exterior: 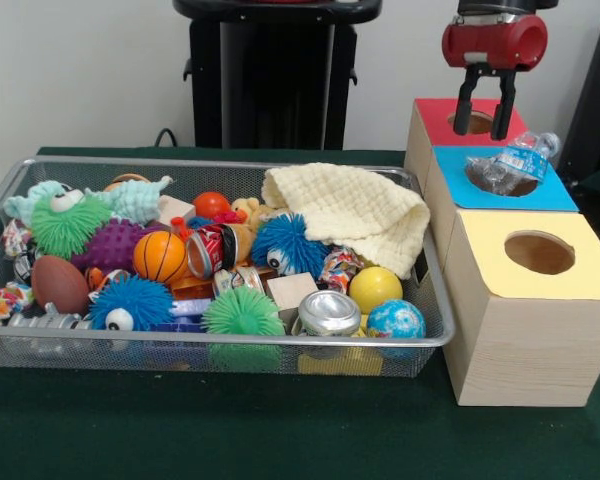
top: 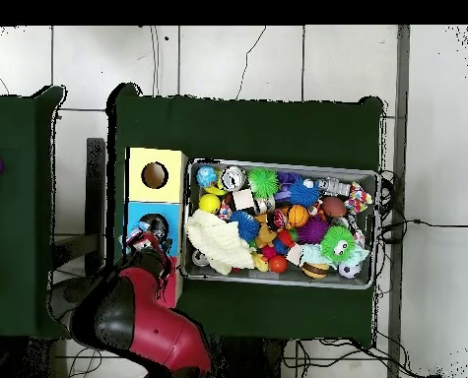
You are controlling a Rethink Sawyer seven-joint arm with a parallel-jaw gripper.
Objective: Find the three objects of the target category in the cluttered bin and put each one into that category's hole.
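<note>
One crushed clear plastic bottle, blue label around it, lies across hole of blue-topped box, not dropped through. Gripper hangs above red-topped box, just behind bottle; fingers apart, holding nothing. Bin on green bench full: spiky balls, crushed can, cream cloth over right end. Further bottles may sit under cloth. Judged: one nearly delivered, two unfound.

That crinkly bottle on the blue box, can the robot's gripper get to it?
Probably yes. The bottle lies on top of the blue box, half over its hole, with nothing covering it. The gripper hangs open just behind it, above the red box.
</note>
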